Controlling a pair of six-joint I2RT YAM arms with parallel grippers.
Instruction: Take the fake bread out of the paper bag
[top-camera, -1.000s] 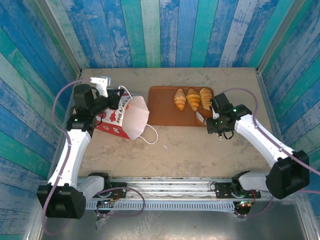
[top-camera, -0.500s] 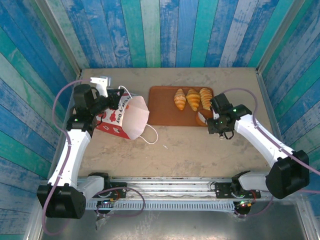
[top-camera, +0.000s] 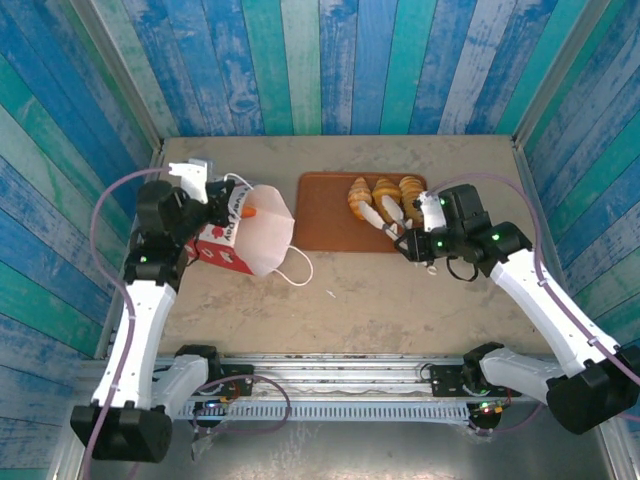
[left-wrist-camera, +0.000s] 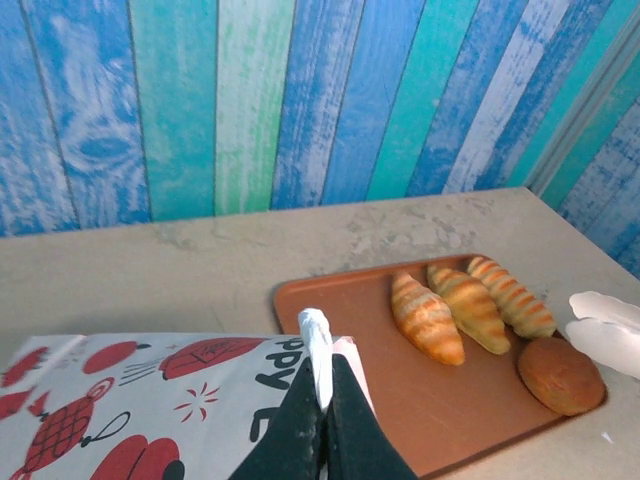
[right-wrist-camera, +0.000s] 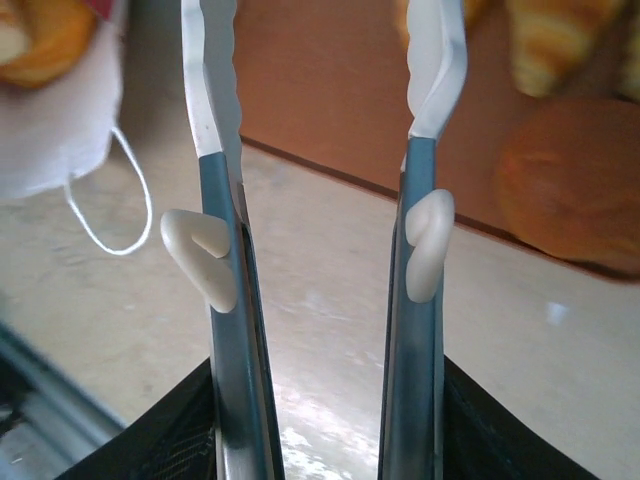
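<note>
Since a second ago: right arm has swung up and left; the right end effector (top-camera: 384, 213) has left the tray's near right corner and now reaches over the tray (top-camera: 322, 215), fingers pointing left. Left arm has pulled back and raised the paper bag (top-camera: 262, 235), whose mouth now gapes wider toward the tray.

Left end effector (left-wrist-camera: 322, 352): fingers pressed together, pinching one of the bag's white cord handles. From its wrist view, the red-printed side of the bag (left-wrist-camera: 150, 400) lies below and to the left of the fingers. Ahead and to the right is the tray (left-wrist-camera: 450, 410).

Right end effector (right-wrist-camera: 325, 90): fingers spread, nothing between them, hanging over the tray's near edge and the tabletop (right-wrist-camera: 330, 330).
- Round bun (right-wrist-camera: 572, 190) on the tray, just outside its right finger, not touching.
- Three ridged golden pastries (top-camera: 385, 195) side by side on the tray, just beyond the fingertips.
- Bag mouth (right-wrist-camera: 50, 130) up and left of the left finger, well apart. A golden piece of bread (right-wrist-camera: 30, 40) shows inside it, blurred.
- White cord handle (right-wrist-camera: 110, 200) trails from the bag onto the tabletop, left of the left finger.

Top view: an orange bit (top-camera: 247, 212) sits at the bag's upper rim beside the left end effector (top-camera: 228, 205). Cannot tell what it is.
</note>
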